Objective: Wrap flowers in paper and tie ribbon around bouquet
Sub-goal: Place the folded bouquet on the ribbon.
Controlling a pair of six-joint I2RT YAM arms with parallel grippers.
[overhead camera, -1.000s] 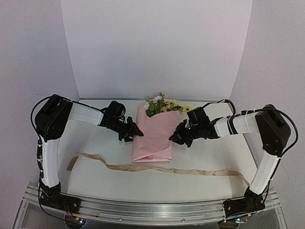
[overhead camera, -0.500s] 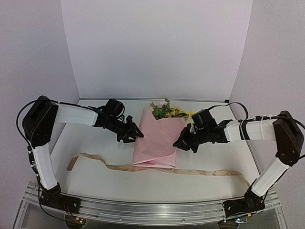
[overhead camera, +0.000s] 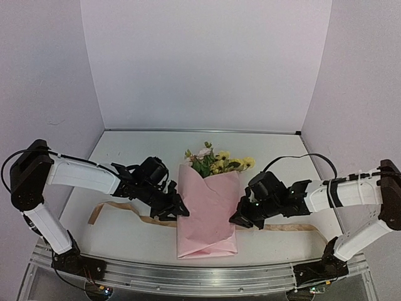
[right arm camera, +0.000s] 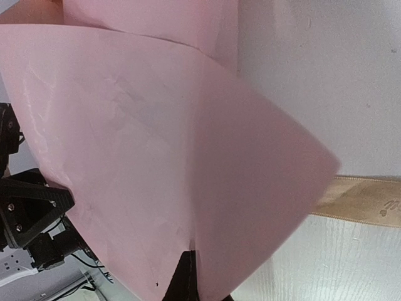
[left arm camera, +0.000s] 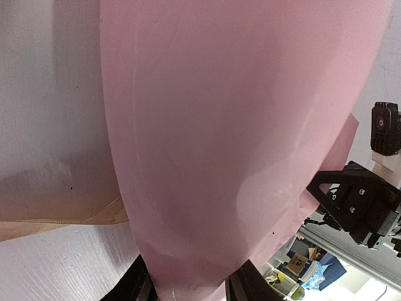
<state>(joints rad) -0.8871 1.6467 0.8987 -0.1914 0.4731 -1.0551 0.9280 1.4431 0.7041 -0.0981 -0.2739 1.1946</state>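
Observation:
The bouquet lies across the table's middle in the top view, a cone of pink paper [overhead camera: 207,213] with the flowers [overhead camera: 213,162] sticking out at its far end. The tan ribbon [overhead camera: 119,209] runs left to right beneath the cone. My left gripper [overhead camera: 178,210] grips the cone's left side; in the left wrist view the paper [left arm camera: 238,138] fills the space between its dark fingers [left arm camera: 141,287]. On the right side my right gripper [overhead camera: 239,219] is shut, pinching a fold of paper [right arm camera: 138,144] at its tip [right arm camera: 187,266]. The stems are hidden inside the paper.
The white table [overhead camera: 125,147] is walled by pale panels at the back and sides. A metal rail [overhead camera: 188,276] carrying both arm bases runs along the near edge. The ribbon's right stretch [right arm camera: 366,200] lies flat on the table beside the cone.
Both arms have drawn the bouquet toward the near edge, so it now lies over the ribbon. The left jaws closed slightly on the paper.

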